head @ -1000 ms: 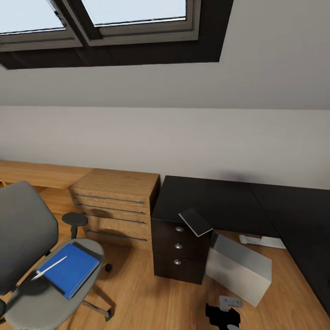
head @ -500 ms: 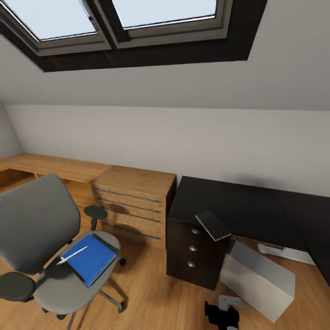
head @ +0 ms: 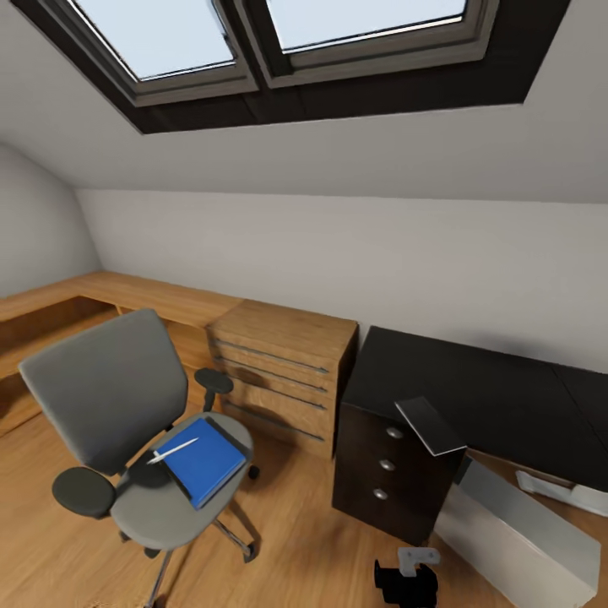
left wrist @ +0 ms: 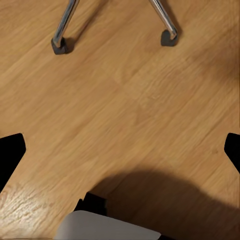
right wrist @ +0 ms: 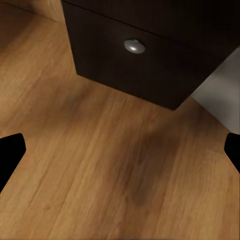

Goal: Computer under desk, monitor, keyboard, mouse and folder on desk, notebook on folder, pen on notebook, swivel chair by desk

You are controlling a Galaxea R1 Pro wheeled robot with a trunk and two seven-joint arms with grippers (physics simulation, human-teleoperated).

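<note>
In the head view the swivel chair (head: 127,439) is standing at the lower left of the frame, carrying the blue folder (head: 203,460) on its seat with the pen (head: 172,451) lying across the folder's upper left corner. The black desk (head: 481,397) is filling the right side, the notebook (head: 431,425) is lying tilted at the desk's front edge above the drawers, and the grey computer (head: 519,540) is sitting on the floor at the lower right. Both grippers are hanging wide open over bare wood floor, well apart from all of these: the left gripper (left wrist: 120,150) near two chrome chair legs, the right gripper (right wrist: 120,150) facing the bottom drawer knob (right wrist: 134,46). Compared with the earlier frame, the camera is swinging left, so everything is sliding rightward.
</note>
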